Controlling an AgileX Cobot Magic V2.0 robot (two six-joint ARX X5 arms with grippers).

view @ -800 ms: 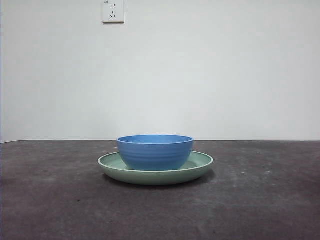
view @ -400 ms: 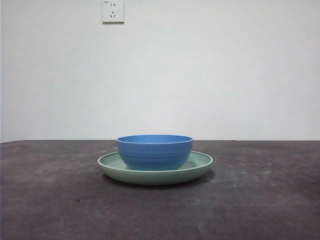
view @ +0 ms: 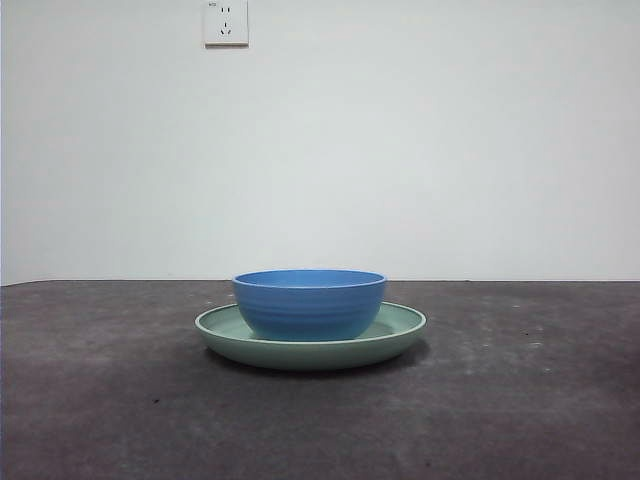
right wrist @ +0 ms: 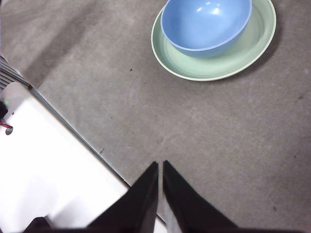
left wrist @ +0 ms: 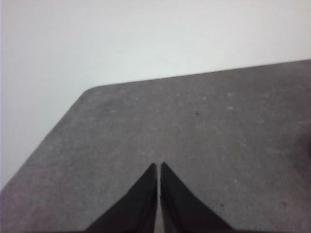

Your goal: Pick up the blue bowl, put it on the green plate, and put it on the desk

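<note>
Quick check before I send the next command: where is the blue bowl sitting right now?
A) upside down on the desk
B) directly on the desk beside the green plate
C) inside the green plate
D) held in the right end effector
C: the blue bowl stands upright inside the green plate, whose rim shows all around it; the right end effector is shut and empty, apart from both.

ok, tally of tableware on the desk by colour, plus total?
Blue: 1, the blue bowl, sitting in the green plate
Green: 1, the green plate, on the desk
Total: 2
</note>
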